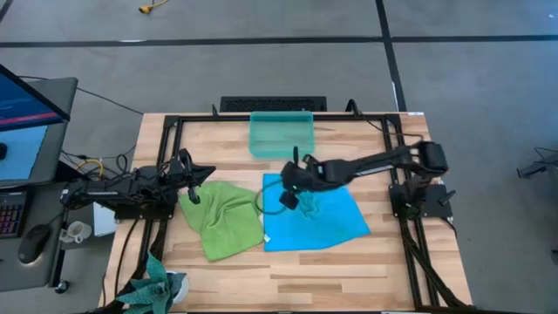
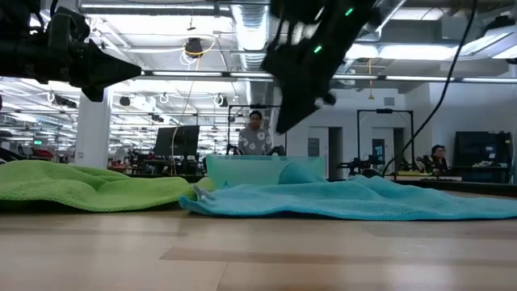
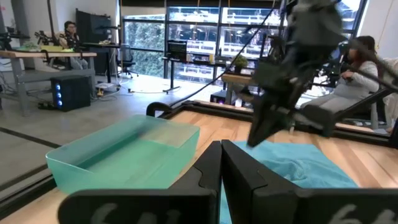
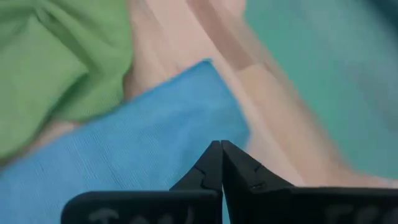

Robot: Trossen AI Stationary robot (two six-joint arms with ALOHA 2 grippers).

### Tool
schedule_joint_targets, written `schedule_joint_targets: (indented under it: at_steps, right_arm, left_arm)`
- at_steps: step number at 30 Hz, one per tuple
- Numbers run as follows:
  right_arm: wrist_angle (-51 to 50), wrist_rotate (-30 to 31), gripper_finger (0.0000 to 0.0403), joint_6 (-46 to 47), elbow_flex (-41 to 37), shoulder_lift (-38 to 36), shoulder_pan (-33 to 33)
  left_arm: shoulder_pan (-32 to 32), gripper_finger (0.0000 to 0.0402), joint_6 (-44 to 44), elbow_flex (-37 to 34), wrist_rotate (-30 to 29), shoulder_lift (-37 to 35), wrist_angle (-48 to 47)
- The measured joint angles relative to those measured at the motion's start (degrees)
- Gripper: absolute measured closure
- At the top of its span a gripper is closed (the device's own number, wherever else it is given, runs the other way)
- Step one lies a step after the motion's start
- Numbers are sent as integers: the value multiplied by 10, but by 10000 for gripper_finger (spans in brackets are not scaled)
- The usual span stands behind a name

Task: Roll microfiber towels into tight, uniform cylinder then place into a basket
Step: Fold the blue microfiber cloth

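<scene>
Below the right gripper (image 1: pixel 292 187), whose fingers are pressed together on nothing, lies the flat blue towel (image 1: pixel 318 218), basket (image 1: pixel 281 135) just beyond; a closed descent would likely bunch it, not grip.

A rumpled lime green towel (image 1: pixel 222 218) touches a flatter sky blue towel (image 1: pixel 318 222), both lying just before the empty teal basket (image 1: pixel 281 133).
</scene>
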Motion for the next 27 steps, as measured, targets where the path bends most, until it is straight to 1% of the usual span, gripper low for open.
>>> schedule_joint_targets:
  at_steps: [3, 7, 11, 18, 22, 27]
  right_arm:
    - [-28, 63, 381, -11, -22, -44, 37]
    - [-62, 95, 385, 13, -57, -103, 81]
    - [-80, 106, 385, 59, -113, -162, 121]
    - [-88, 108, 379, 175, -234, -245, 203]
    - [-86, 109, 379, 242, -264, -259, 257]
    - [-86, 108, 379, 279, -270, -257, 317]
  left_arm:
    - [0, 401, 0, 0, 0, 0, 0]
    - [0, 401, 0, 0, 2, 0, 0]
    - [0, 401, 0, 0, 3, 0, 0]
    - [0, 401, 0, 0, 3, 0, 0]
    - [0, 401, -5, 0, 4, 0, 0]
    - [0, 401, -16, 0, 9, 0, -1]
